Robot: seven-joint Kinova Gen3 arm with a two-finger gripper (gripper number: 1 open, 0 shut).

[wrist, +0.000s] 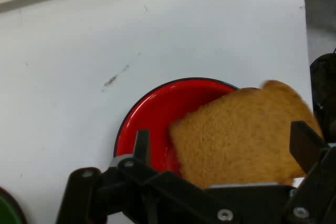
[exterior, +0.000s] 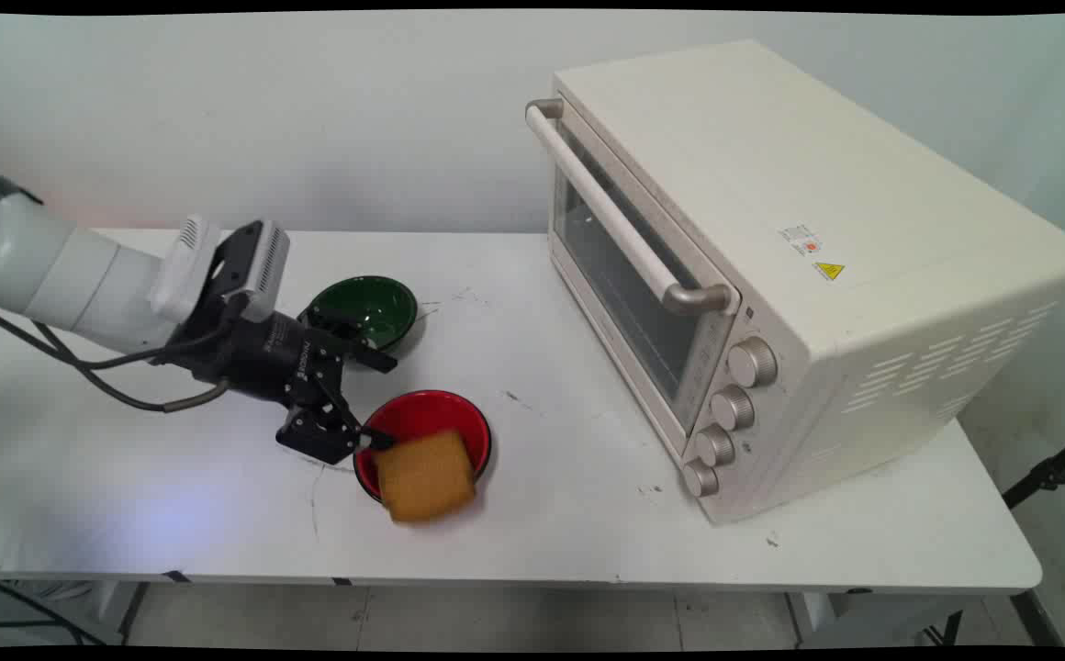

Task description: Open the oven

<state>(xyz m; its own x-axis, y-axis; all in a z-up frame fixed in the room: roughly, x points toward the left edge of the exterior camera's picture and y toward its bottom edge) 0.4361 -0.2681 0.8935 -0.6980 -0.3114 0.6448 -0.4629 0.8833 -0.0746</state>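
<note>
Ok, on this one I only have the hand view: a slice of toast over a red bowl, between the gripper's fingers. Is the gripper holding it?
Observer: No. In the main view the gripper is open, its fingers wide apart, and the toast lies beyond them, across the near rim of the red bowl.
Operator: There's a green edge in my bottom left corner. What is it?
Observer: A green bowl, standing behind the gripper, apart from the red bowl.
Operator: Anything else on the table?
Observer: A cream toaster oven on the right side of the white table, its door shut.
</note>
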